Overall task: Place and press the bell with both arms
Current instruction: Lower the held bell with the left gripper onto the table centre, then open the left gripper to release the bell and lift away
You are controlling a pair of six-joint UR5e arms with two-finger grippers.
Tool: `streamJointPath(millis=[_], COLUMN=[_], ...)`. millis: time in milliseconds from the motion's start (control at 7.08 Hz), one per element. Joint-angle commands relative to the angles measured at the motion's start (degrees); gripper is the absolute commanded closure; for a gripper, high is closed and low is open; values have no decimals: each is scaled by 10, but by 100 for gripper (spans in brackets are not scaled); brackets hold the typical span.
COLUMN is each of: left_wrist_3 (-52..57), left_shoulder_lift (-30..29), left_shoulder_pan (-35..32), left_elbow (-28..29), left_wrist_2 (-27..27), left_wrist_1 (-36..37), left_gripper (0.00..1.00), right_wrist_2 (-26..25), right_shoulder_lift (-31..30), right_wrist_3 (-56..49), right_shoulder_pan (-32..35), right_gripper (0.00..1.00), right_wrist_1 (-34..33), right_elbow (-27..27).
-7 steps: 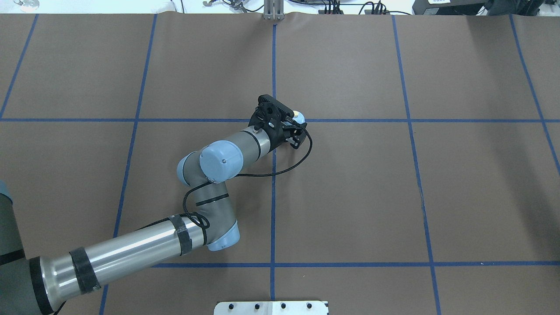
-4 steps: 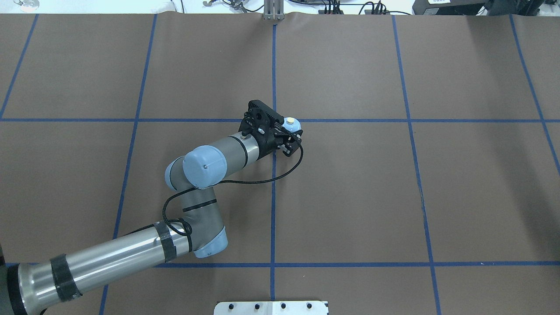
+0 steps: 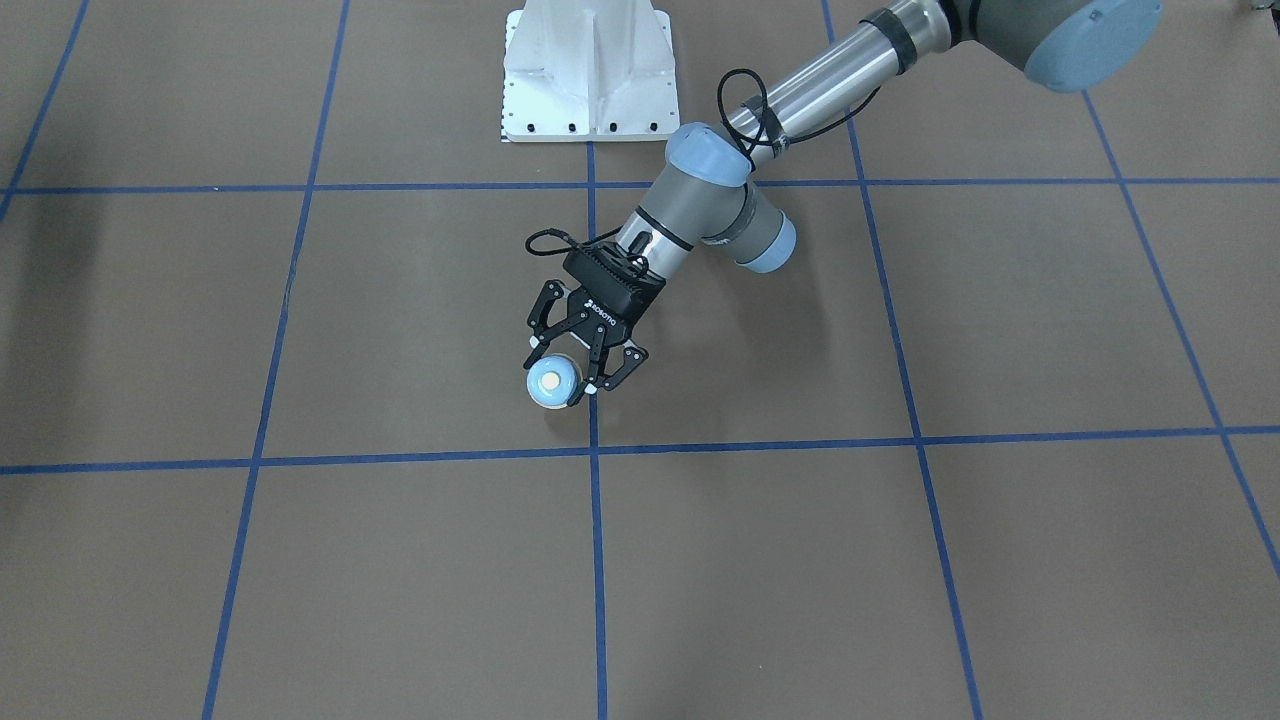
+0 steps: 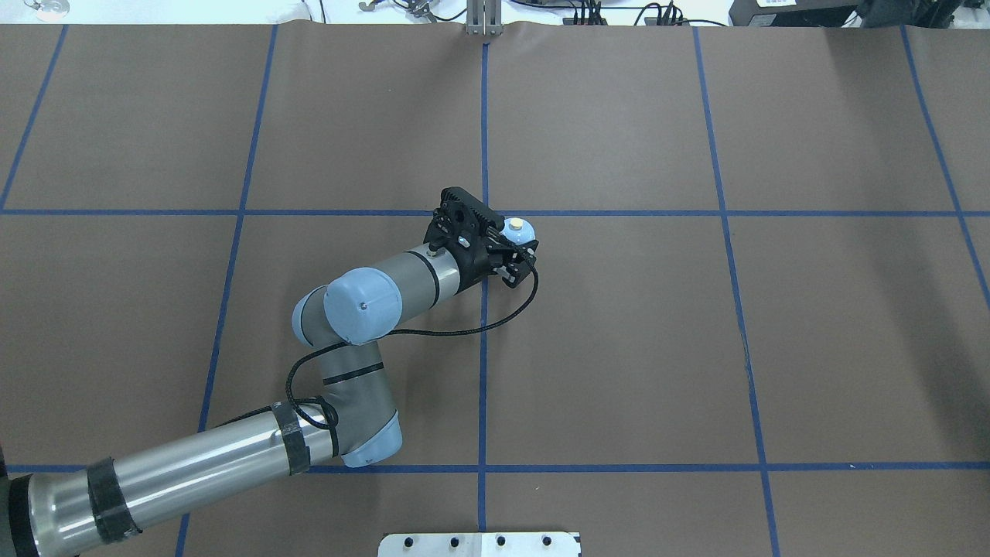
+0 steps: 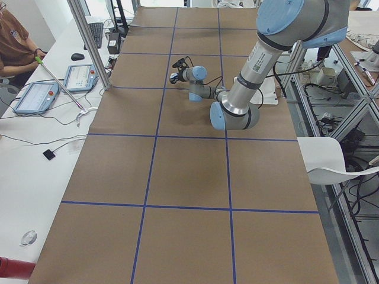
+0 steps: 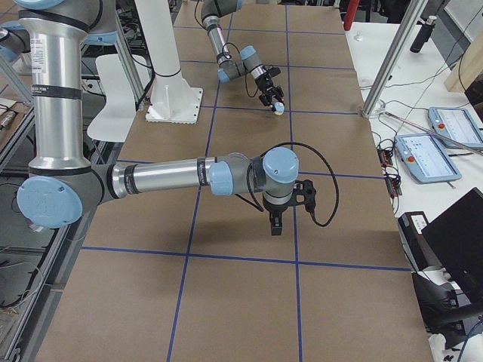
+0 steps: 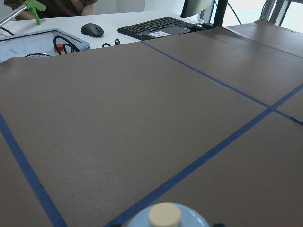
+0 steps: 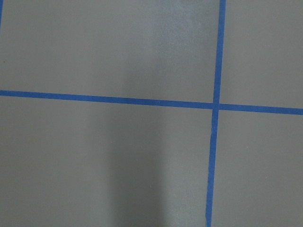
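The light-blue bell (image 3: 553,382) with its cream button sits between the fingers of my left gripper (image 3: 562,377), which is shut on it. The bell is held upright, low over the brown table mat, next to a crossing of blue tape lines. In the overhead view the bell (image 4: 517,229) shows just past the left gripper (image 4: 519,235). The left wrist view shows the bell's top (image 7: 165,217) at its bottom edge. My right gripper (image 6: 275,228) shows only in the exterior right view, pointing down over the mat, and I cannot tell whether it is open or shut.
The white pedestal base (image 3: 588,70) stands at the robot's side of the table. Blue tape lines (image 4: 483,348) divide the mat into squares. A keyboard (image 7: 156,24) and mouse (image 7: 92,30) lie on the desk beyond the far edge.
My left gripper, with the bell in it, has moved a little back toward the robot and slightly left. The elbow has swung left too.
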Motion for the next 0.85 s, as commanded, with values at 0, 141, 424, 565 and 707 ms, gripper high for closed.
streamJointPath(millis=[0,141,424,565,707], left_wrist_3=[1,2,-2,-2,-14], left_shoulder_lift=[0,0,-1,-1,-5], left_shoulder_pan=[2,9,15,15,15], left_elbow=[4,7,8,8,8], left_wrist_2=[1,1,3,3,2], left_wrist_1=[3,7,11,11,10], left_gripper=[100,100,100,100,95], right_wrist_2=[0,0,0,0,0], right_shoulder_lift=[0,0,0,0,0], right_wrist_3=[0,0,0,0,0], right_shoulder_pan=[0,0,0,1,0], right_gripper=[0,0,0,0,0], right_wrist_1=[0,0,0,0,0], right_elbow=[0,0,0,-1,-2])
